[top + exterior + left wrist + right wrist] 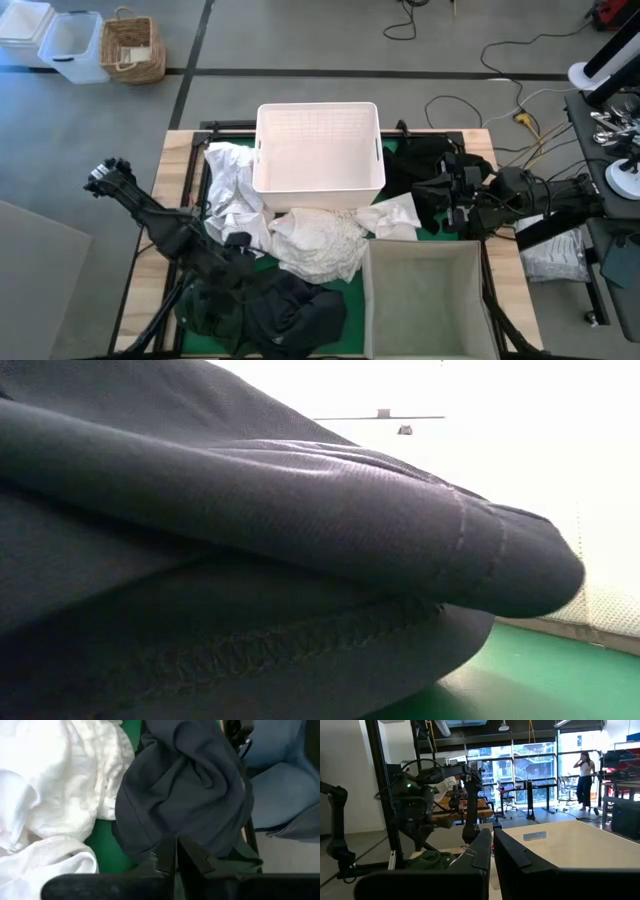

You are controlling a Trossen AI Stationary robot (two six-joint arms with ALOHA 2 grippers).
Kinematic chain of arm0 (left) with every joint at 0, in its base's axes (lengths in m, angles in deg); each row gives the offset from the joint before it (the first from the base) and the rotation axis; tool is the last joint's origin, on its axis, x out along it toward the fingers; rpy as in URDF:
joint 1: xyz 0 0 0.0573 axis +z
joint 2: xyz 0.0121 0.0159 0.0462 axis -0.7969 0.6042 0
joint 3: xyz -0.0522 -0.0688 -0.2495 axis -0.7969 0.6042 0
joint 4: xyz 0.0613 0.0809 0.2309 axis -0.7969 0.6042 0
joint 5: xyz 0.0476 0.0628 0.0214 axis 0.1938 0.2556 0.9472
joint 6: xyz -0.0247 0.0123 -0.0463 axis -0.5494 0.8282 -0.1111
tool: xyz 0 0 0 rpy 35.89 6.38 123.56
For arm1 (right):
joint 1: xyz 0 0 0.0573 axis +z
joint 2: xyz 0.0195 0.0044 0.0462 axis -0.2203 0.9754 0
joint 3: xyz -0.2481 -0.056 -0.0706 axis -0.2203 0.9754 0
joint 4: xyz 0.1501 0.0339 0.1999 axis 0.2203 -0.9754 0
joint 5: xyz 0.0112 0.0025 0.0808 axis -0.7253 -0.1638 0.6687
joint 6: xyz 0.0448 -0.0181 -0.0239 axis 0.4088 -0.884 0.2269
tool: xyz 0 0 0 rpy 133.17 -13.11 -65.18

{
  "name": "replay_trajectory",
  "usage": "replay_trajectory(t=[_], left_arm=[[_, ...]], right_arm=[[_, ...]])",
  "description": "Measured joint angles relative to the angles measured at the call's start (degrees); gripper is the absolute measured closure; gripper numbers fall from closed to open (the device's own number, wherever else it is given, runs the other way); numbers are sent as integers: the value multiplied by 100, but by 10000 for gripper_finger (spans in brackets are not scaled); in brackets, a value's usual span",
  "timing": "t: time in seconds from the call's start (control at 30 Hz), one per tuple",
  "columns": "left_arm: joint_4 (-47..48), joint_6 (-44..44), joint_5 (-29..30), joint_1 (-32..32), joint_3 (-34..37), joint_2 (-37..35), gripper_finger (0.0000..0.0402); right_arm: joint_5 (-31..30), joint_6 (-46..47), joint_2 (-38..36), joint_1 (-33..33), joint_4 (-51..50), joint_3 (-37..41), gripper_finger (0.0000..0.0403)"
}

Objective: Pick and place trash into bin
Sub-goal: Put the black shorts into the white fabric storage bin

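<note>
Presently, state as found
Tubs: one white tub (318,146) at table rear; one grey bin (425,298) at front right
White sheets: three heaps, left (232,192), centre (318,243), right (396,214) of the tub front
Dark garments: one black cloth (290,312) front left, one rear right (420,160)
Left gripper (175,854): fingers together, empty, over the black cloth
Right gripper (491,840): fingers together, empty, raised at right

White tub (318,150); white sheets (318,243); black garment (290,312); green mat (352,300); wicker basket (132,48).
</note>
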Motion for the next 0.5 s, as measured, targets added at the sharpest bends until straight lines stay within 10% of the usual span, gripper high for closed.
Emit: replay_trajectory(t=[0.5], left_arm=[[-591,216,1106,3,130,764,401]], right_arm=[[0,2,0,0,-1,0,390]])
